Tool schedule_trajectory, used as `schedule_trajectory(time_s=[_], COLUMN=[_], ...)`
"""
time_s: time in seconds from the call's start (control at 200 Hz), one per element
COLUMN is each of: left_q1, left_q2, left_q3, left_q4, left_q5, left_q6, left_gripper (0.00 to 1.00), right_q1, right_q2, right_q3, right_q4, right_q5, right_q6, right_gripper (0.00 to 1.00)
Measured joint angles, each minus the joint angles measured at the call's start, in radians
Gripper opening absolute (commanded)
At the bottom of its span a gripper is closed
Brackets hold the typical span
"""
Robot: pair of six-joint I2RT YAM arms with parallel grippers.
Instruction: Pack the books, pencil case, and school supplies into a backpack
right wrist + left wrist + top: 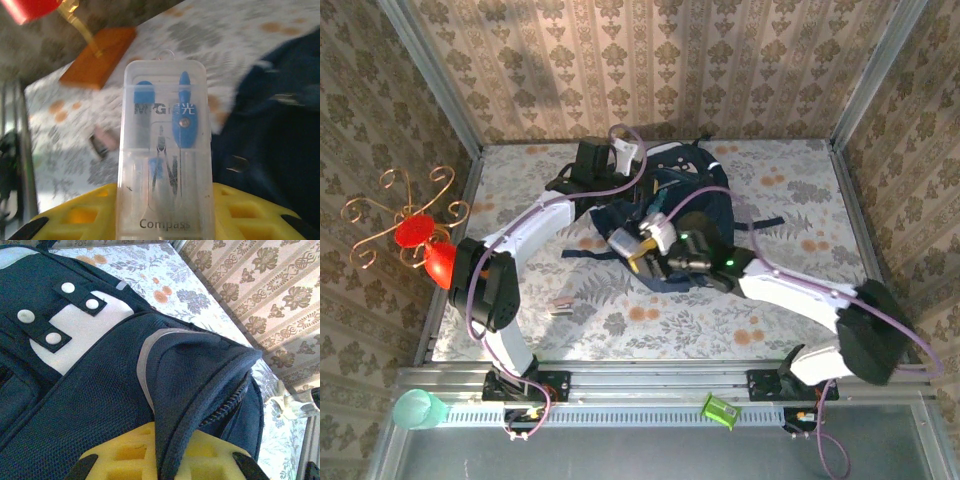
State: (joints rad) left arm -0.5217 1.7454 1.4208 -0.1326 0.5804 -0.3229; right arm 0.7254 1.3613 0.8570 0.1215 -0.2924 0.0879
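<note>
While the left gripper (pixel 160 462) is pinching a fold of the backpack (pixel 90 390) rim beside the zip (pixel 227 405), closed tight on the fabric and lifting that lip clear, the right gripper (pixel 167 217) is clamping a clear compass case (pixel 165 125) by its lower end. The blue compass (pixel 184 115) is showing through the lid. In the top view the case is hanging at the near edge of the backpack, not yet inside; in the right wrist view the dark fabric is lying just to its right. An orange-brown slab (pixel 100 57) is resting well apart on the table (pixel 215 40).

Step in hand, by my judgement: loading the case through the held mouth. Doing it well is calling for three things:
- turning the case end-on to the gap, free end leading;
- lowering it well past the zip before the fingers are easing off;
- holding the lip taut throughout.

The smooth plastic, gripped only at one end, is looking prone to swivelling.
</note>
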Motion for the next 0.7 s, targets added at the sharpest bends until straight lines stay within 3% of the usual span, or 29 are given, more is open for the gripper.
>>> schedule_trajectory(time_s=[0.14,0.38,0.7], left_q1=[0.001,0.0,-0.01], left_q2=[0.0,0.0,0.0], left_q3=[0.0,0.0,0.0], left_q4=[0.006,0.006,0.006], left_q5=[0.0,0.0,-0.005], left_q6=[-0.01,-0.015,-0.014], left_gripper=[0.0,0.0,0.0], right_q1=[-0.105,-0.202,-0.217], right_q2=[-0.085,-0.079,0.099], right_q3=[-0.003,0.014,0.13], right_q4=[-0.101,-0.257,-0.15], right_q5=[0.074,0.176,0.185], right_q6=[0.06,0.212,0.557], right_gripper=[0.21,0.22,0.24])
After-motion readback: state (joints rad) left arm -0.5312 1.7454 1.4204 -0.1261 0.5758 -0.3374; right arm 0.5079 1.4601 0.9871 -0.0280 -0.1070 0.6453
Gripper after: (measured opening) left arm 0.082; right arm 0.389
